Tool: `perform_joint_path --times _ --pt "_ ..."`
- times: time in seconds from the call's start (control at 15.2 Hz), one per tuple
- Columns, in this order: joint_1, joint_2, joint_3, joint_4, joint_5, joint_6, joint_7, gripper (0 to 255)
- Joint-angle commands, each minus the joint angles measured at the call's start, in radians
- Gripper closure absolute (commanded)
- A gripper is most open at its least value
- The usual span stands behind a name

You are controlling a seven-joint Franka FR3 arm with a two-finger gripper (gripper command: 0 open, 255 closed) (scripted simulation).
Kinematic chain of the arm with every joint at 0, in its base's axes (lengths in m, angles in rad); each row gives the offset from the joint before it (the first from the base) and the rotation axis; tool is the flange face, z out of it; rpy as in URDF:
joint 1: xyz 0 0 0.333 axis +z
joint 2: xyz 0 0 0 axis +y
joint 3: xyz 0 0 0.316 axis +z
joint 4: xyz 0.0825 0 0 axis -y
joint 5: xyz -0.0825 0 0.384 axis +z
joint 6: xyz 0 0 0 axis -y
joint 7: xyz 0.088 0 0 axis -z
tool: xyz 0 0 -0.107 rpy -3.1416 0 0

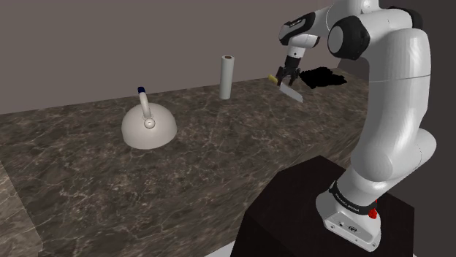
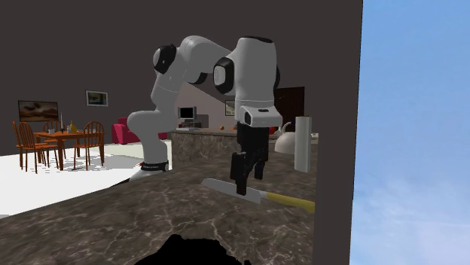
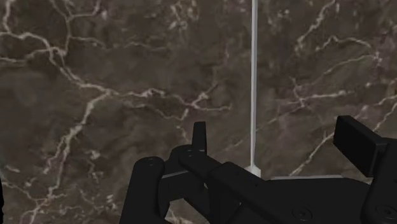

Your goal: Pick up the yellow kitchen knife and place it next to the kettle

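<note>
Yellow at the handle and grey along the blade, the knife [image 1: 292,92] sits right under the pincer [image 1: 289,79], low against the dark marble counter [image 1: 109,190]; I'd judge it is not lifted yet. Seen along the pincer, the blade is edge-on, a thin pale line with bare marble between it and each finger [image 3: 356,143]. So the pincer is spread wide and gripping nothing. The handle pokes out to one side of the pincer and the blade to the other.

The white domed kettle [image 1: 148,128] is well apart from the pincer, across the counter. An upright white cylinder [image 1: 227,77] stands partway along that stretch, nearer the pincer. A black patch [image 1: 325,77] lies close on the pincer's other side.

My worry is the squeeze. A blade that thin could tip or skate out if one finger meets it first. The handle's weight, off to one side, might also swing the knife in the grip. On the way over, a low carry could clip the cylinder.
</note>
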Motion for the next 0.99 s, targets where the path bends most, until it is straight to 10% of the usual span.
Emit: perform_joint_path --times 0.0,0.59,0.66,0.92 --pt "0.001 0.007 0.003 -0.018 0.005 0.024 -0.004 0" --pt "0.002 0.012 0.005 -0.032 0.008 0.043 -0.006 0" --pt "0.002 0.012 0.005 -0.032 0.008 0.043 -0.006 255" --pt "0.002 0.012 0.005 -0.032 0.008 0.043 -0.006 255"
